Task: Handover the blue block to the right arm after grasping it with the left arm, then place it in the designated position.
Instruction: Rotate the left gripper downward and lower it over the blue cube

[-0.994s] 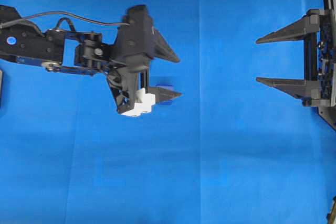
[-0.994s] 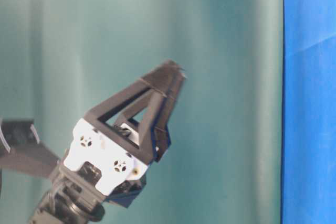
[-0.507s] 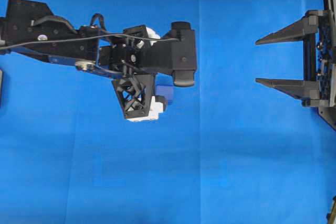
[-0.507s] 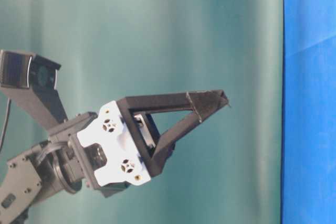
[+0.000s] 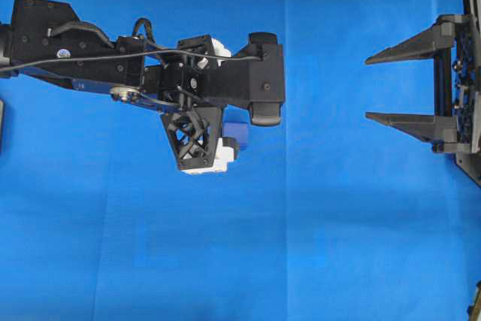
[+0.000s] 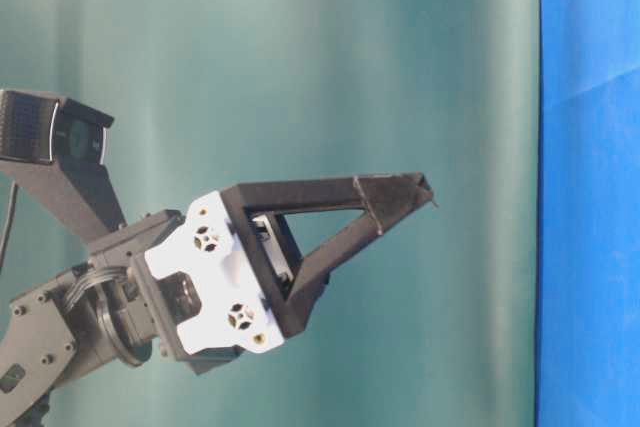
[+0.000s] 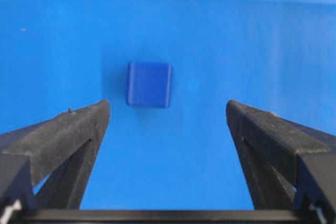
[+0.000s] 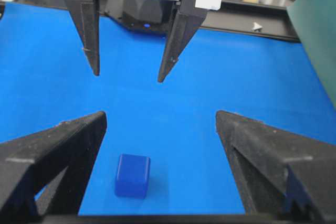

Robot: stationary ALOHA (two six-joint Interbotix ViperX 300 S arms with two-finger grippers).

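Your left gripper (image 5: 225,122) is pointed down at the blue cloth (image 5: 316,223) in the overhead view, jaws mostly hidden under its own black body and wrist camera; the blue block (image 5: 237,135) peeks out just beside the white bracket, lying on the cloth and partly covered by the gripper; your right gripper (image 5: 372,86) sits well apart at the right edge, its two pointed fingers spread wide with nothing between them.

Table-level view: you only get the left gripper (image 6: 425,190) from the side against a teal backdrop (image 6: 300,47), fingers lined up one behind the other so you can't judge the gap from here; no block visible.

Left wrist view: your left gripper (image 7: 168,109) has its fingers wide apart; the blue block (image 7: 149,84) rests flat on the cloth beyond the tips, closer to the finger on the left of the picture, touching neither.

Right wrist view: your right gripper (image 8: 160,116) is spread wide too; the blue block (image 8: 132,176) lies on the cloth low in the picture, nearer the finger on the left, untouched; the left gripper (image 8: 127,77) hangs tips-down farther back, fingers apart and holding nothing.
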